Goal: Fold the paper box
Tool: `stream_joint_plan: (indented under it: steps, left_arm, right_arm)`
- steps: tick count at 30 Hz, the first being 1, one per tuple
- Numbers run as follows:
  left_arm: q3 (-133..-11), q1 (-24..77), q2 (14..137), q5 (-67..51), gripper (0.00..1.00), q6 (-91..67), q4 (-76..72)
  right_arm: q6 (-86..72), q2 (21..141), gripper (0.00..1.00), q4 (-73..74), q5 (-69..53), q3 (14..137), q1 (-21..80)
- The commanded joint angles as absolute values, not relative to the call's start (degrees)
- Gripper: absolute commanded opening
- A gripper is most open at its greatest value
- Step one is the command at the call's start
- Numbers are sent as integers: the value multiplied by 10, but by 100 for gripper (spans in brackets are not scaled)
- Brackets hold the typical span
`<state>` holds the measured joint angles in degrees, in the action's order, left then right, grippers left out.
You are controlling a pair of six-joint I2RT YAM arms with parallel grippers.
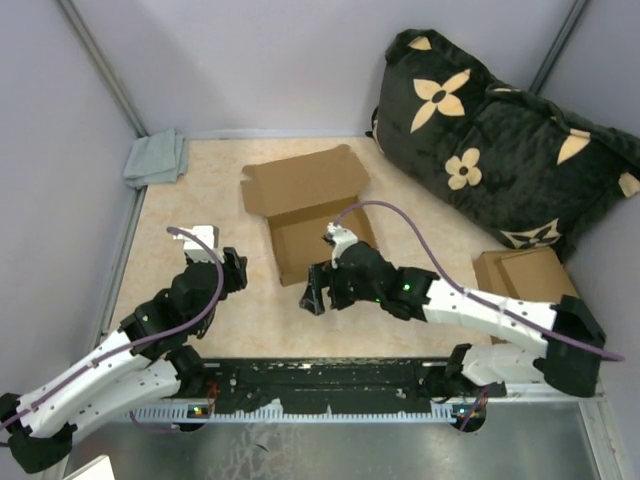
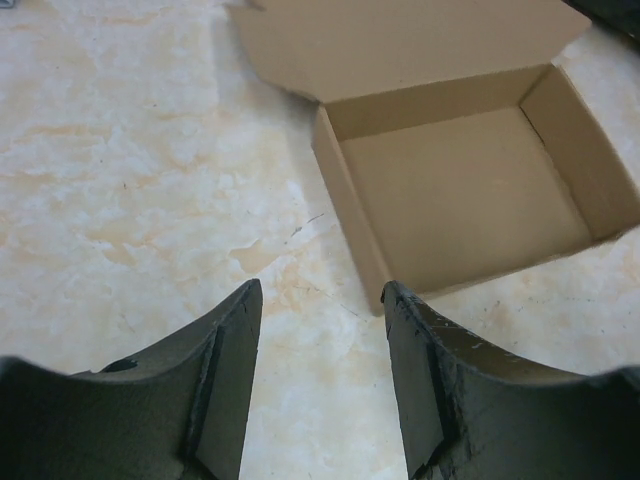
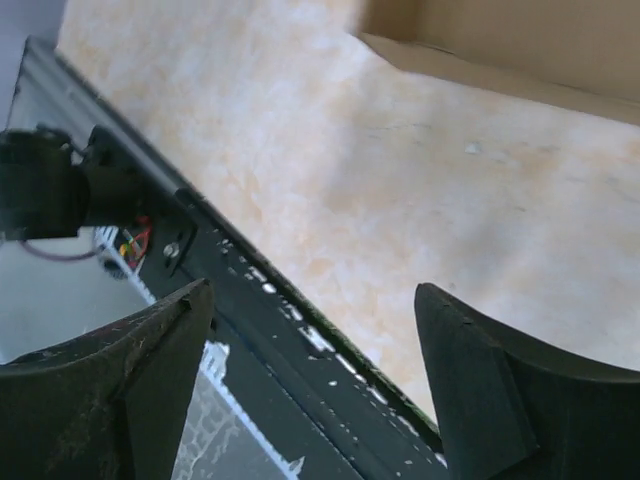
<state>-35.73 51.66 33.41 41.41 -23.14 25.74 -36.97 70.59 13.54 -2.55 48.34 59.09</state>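
Observation:
The paper box is plain brown cardboard, standing in the middle of the table as an open tray with its lid flap laid flat behind it. In the left wrist view the paper box shows four raised walls and nothing inside. My left gripper hovers to the left of the tray, open, with only tabletop between its fingers. My right gripper is off the box's near left corner, pointing toward the table's front edge. It is open and holds nothing. One wall of the box crosses the top of the right wrist view.
A black pillow with tan flowers leans at the back right. A smaller brown cardboard piece lies at the right edge. A grey cloth sits in the back left corner. A black rail runs along the table's near edge.

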Motion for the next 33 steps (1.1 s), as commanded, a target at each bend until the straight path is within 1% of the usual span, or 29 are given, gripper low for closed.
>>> stream_joint_plan:
  steps: [1, 3, 4, 6, 8, 9, 10, 12, 13, 14, 15, 17, 19, 20, 23, 26, 29, 31, 33]
  left_arm:
    - [-358, 517, 329, 411, 58, -233, 251]
    - [-358, 517, 326, 409, 58, -235, 253]
    - [-359, 517, 323, 409, 58, -237, 254]
    - [-358, 517, 318, 409, 58, -239, 255]
    - [-357, 517, 314, 414, 59, -241, 256]
    - [-356, 516, 312, 417, 59, -242, 257]
    - [-355, 516, 311, 419, 59, -242, 255]
    - [-353, 517, 313, 425, 59, -241, 249]
    - [-351, 516, 315, 430, 59, -238, 241]
    - [-349, 516, 321, 433, 60, -235, 228]
    - [-351, 515, 330, 440, 61, -231, 217]
    - [-358, 514, 360, 464, 68, -242, 196]
    - [-370, 507, 417, 474, 71, -237, 161]
    - [-381, 499, 448, 470, 72, -237, 151]
    - [-429, 445, 542, 402, 73, -245, 146]
    - [-484, 384, 616, 315, 73, -263, 164]
    - [-513, 332, 655, 270, 75, -266, 159]
    - [-527, 281, 672, 205, 75, -273, 153]
    - [-537, 228, 691, 137, 75, -284, 152]
  right_arm:
    - [-415, 624, 84, 173, 172, 463, 584]
    - [-337, 596, 95, 144, 207, 463, 551]
    - [-305, 586, 99, 108, 211, 458, 525]
    - [-261, 571, 99, 48, 187, 454, 478]
    - [-216, 577, 99, -31, 85, 444, 413]
    - [-220, 598, 98, -40, 37, 460, 380]
    - [-236, 631, 91, -17, 23, 493, 354]
    - [-270, 716, 74, 94, 40, 583, 325]
    - [-276, 760, 68, 148, 40, 626, 321]
    - [-276, 797, 63, 191, 28, 654, 321]
    - [-278, 825, 62, 206, 11, 672, 321]
    - [-309, 858, 64, 208, -4, 675, 322]
    - [-350, 870, 76, 192, 13, 655, 324]
    - [-360, 875, 78, 189, 20, 648, 324]
    - [-373, 900, 80, 207, 47, 649, 325]
    - [-361, 917, 79, 202, 45, 644, 326]
    - [-346, 934, 76, 198, 48, 637, 328]
    - [-340, 942, 71, 194, 45, 631, 329]
    - [-330, 968, 63, 188, 37, 627, 329]
